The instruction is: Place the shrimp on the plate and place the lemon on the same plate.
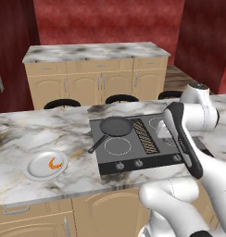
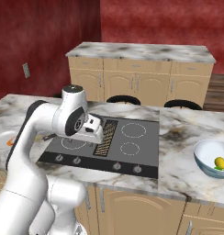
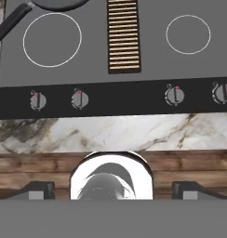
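The shrimp (image 1: 54,163), a small orange-red crescent, lies on the round white-grey plate (image 1: 37,167) on the counter left of the cooktop. The yellow lemon (image 2: 220,162) sits inside a translucent bluish bowl (image 2: 206,170) on the counter far to the right. My gripper (image 3: 113,188) hangs over the front part of the cooktop, between plate and bowl and well away from both. Its dark fingertips (image 3: 38,188) stand wide apart with nothing between them, so it is open. The hand (image 2: 93,128) points down at the cooktop.
A black frying pan (image 1: 116,126) rests on the cooktop's (image 1: 133,155) rear left burner, handle toward the front left. Several knobs (image 3: 80,99) line the cooktop's front edge. My own white arm (image 1: 184,139) covers the cooktop's right side. A second counter (image 1: 96,52) stands behind.
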Robot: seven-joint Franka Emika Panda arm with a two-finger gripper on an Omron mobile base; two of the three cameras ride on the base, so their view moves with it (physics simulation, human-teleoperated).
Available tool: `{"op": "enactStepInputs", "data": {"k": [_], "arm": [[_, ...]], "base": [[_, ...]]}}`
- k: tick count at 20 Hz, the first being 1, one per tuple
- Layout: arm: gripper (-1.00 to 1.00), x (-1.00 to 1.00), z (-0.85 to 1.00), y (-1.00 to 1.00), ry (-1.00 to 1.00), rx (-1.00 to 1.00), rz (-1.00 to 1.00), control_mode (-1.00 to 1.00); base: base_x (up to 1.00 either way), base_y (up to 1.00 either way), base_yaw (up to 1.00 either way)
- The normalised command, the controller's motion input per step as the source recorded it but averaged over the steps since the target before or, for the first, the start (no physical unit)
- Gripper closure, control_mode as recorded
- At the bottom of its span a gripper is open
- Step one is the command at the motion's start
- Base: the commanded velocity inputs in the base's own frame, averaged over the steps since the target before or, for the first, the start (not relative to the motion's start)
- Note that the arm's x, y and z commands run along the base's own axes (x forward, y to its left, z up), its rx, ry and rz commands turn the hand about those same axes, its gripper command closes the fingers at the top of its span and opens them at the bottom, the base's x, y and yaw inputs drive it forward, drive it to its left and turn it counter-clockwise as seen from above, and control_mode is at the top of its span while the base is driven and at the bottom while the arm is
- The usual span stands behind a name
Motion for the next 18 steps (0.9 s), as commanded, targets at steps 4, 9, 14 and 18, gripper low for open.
{"op": "enactStepInputs", "data": {"k": [4, 9, 14, 18], "arm": [[-1.0, -0.06, 0.12, -0.85, 0.0, 0.0, 0.0, -1.0], [-1.0, -0.05, 0.08, -0.8, 0.0, -0.07, 0.0, -1.0], [-1.0, -0.01, 0.02, -0.82, 0.04, -0.05, 0.0, -1.0], [-1.0, -0.04, 0.0, -0.83, 0.03, 0.0, 0.0, -1.0]], "base": [[0.0, 0.0, 0.0], [0.0, 0.0, 0.0], [0.0, 0.0, 0.0], [0.0, 0.0, 0.0]]}}
